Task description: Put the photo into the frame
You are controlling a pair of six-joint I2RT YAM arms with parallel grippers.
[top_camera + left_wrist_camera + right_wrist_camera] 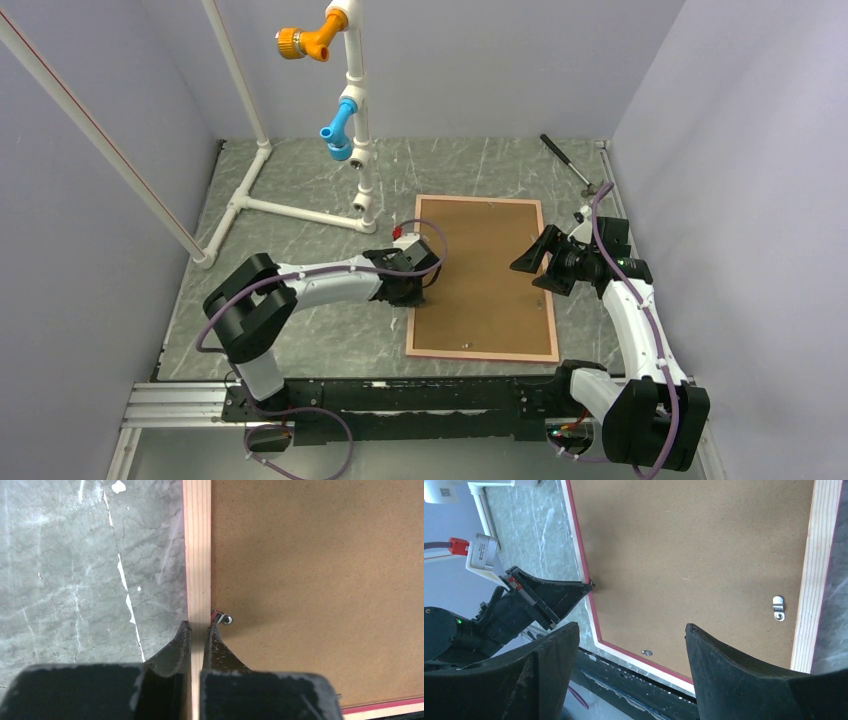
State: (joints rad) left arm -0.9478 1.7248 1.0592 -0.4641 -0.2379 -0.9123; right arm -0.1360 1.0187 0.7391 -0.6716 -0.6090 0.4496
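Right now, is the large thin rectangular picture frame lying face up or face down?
Face down: the frame shows its pale wood back upward, and the brown hardboard backing panel fills it.

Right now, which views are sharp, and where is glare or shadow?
Top external: even light, sharp, faint shadows on the table. Left wrist: frame grain crisp, pale glare streak on the marble beside it. Right wrist: backing panel sharp, its own jaws dark, little detail.

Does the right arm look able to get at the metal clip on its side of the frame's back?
Probably yes: the right gripper hangs open over the backing board, and the clip lies bare on it beside the frame, nothing covering it.
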